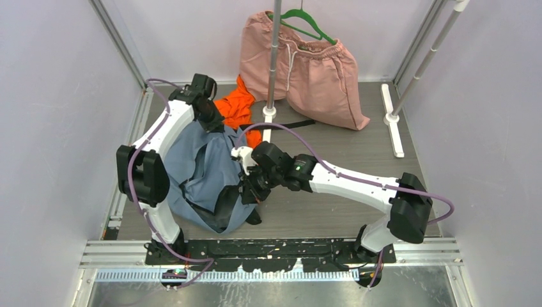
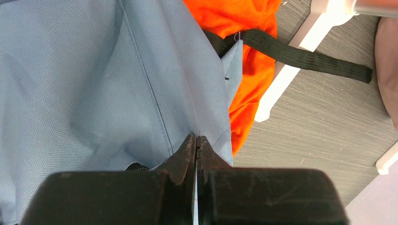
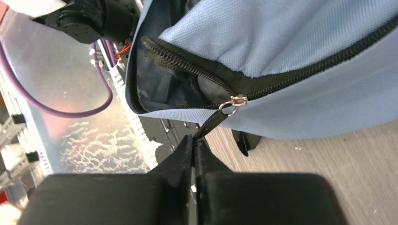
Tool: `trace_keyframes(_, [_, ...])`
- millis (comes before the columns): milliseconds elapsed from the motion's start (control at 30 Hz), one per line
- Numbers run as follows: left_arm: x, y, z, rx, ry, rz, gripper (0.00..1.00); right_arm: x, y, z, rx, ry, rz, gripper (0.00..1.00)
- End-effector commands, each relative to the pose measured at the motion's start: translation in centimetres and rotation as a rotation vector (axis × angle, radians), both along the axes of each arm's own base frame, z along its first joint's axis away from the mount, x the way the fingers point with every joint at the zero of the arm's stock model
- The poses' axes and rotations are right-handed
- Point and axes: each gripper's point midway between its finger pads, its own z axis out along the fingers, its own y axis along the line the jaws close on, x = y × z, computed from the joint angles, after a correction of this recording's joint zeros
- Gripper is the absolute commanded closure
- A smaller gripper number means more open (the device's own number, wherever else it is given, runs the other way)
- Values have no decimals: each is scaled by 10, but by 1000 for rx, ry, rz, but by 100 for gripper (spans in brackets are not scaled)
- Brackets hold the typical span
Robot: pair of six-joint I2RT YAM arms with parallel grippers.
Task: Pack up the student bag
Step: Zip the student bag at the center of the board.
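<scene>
Step in hand, as judged: running the main zipper of the student bag (image 1: 198, 166) with one arm while the other anchors the fabric.

Right gripper (image 3: 194, 139) — jaws pressed together on the black pull tab (image 3: 212, 123), which runs taut up to the metal slider (image 3: 233, 104). On one side of the slider the teeth are parted and dark lining shows; on the other they are meshed. Whether the stroke opens or closes, I cannot tell.

To do it well: pull along the line of the teeth, not away from the bag, so the slider does not cock.

The bag lies slumped left of centre, between the arms. At its far edge the left gripper (image 2: 196, 139) — jaws clamped on a fold of blue fabric — should hold firm as counter-tension. Just beyond lies the orange cloth (image 2: 234, 18), touching the bag.
</scene>
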Motion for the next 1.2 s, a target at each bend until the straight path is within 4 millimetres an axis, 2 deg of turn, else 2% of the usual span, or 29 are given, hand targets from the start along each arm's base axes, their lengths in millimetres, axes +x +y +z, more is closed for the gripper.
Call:
trace_keyframes(0, [83, 18, 67, -20, -376, 52, 100, -36, -12, -6, -85, 124, 44, 73])
trace_keyframes(33, [80, 12, 74, -44, -383, 24, 96, -30, -12, -11, -104, 108, 15, 56])
trace_keyframes(67, [75, 9, 80, -58, -392, 2, 87, -19, -13, -15, -128, 80, -38, 46])
trace_keyframes(133, [60, 3, 95, -80, -406, -48, 64, 3, -17, -14, -139, 16, -141, 37])
trace_keyframes(200, [40, 4, 109, -73, -415, -80, 54, 35, -26, -7, -118, -38, -295, 36])
trace_keyframes(300, [0, -3, 119, -55, -421, -151, 51, 80, -44, 10, -14, -61, -508, 51])
trace_keyframes(333, [-15, -8, 122, -37, -429, -182, 51, 94, -50, 15, 34, -50, -581, 53])
trace_keyframes(367, [-33, -13, 126, -26, -442, -212, 51, 109, -54, 18, 84, -32, -647, 47])
trace_keyframes(400, [-48, -17, 124, -5, -446, -230, 51, 123, -62, 17, 105, 5, -723, 34])
trace_keyframes(467, [-78, -37, 115, -16, -441, -317, 51, 147, -71, 11, 114, 88, -805, 23])
trace_keyframes(567, [-119, -56, 96, -48, -401, -402, 52, 168, -66, -1, 42, 188, -811, 18])
trace_keyframes(667, [-152, -72, 75, -120, -340, -452, 52, 176, -51, -13, 18, 242, -751, 18])
trace_keyframes(700, [-160, -71, 64, -129, -312, -450, 52, 178, -45, -15, 29, 259, -730, 18])
trace_keyframes(767, [-169, -63, 51, -117, -272, -419, 52, 179, -34, -21, 32, 290, -695, 18])
trace_keyframes(900, [-176, -31, 51, -23, -279, -318, 52, 177, -17, -31, 43, 335, -601, 20])
trace_keyframes(1000, [-176, 4, 49, 55, -243, -216, 36, 180, -12, -36, 31, 319, -571, 20])
trace_keyframes(1100, [-178, 36, 33, 68, -174, -112, 33, 187, -7, -35, 34, 301, -555, 25])
trace_keyframes(1133, [-180, 44, 25, 60, -149, -72, 35, 190, -5, -34, 40, 297, -554, 31])
trace_keyframes(1167, [-182, 51, 17, 53, -128, -33, 38, 192, -2, -34, 44, 295, -549, 46])
